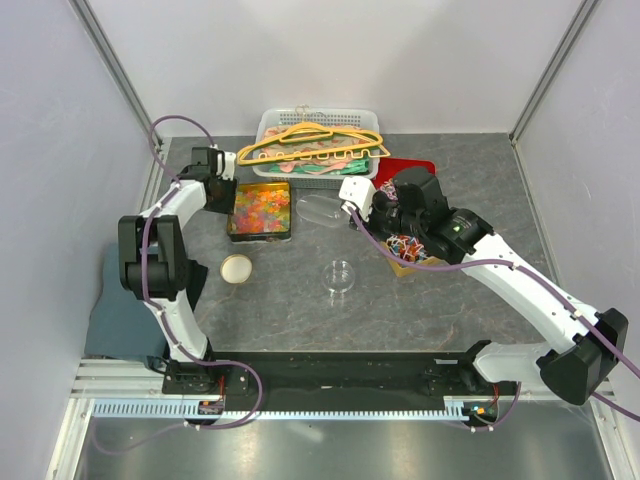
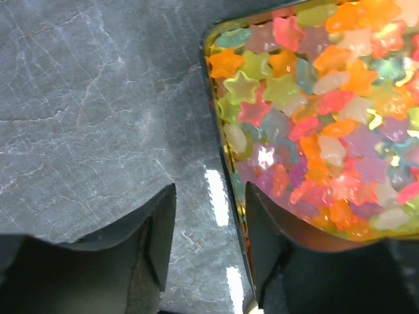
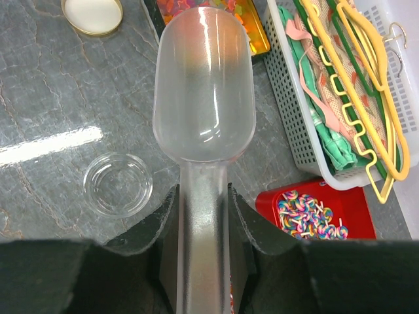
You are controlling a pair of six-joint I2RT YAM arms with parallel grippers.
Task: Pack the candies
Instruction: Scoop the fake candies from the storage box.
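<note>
Two arms over one grey stone-patterned table (image 1: 300, 320). One rectangular gold tin (image 1: 258, 240) at left centre, heaped with star-shaped gummies (image 2: 314, 118) in orange, yellow, pink, green and purple, far too many to count. Left gripper (image 2: 209, 196) down at the tin's left edge, jaws partway apart and straddling the rim, one finger outside over the table, the other over the tin's inside, nothing clamped. Right gripper (image 3: 203, 196) closed around the handle of one clear plastic scoop (image 3: 203, 98), its bowl just right of the tin. One small clear round dish (image 3: 118, 184) on the table beside the scoop. One round gold-rimmed lid (image 3: 92, 13), lying apart from the tin. One white slotted basket (image 3: 288, 98) at the back, holding at least two yellow hangers (image 3: 345, 104) plus green and pink items. One red tray (image 3: 353, 209) just beside the basket, with a cluster of swirl-patterned candies (image 3: 304, 212), number unclear. One more heap of red, blue and white wrapped pieces (image 1: 403, 243) under the right arm, partly hidden.
</note>
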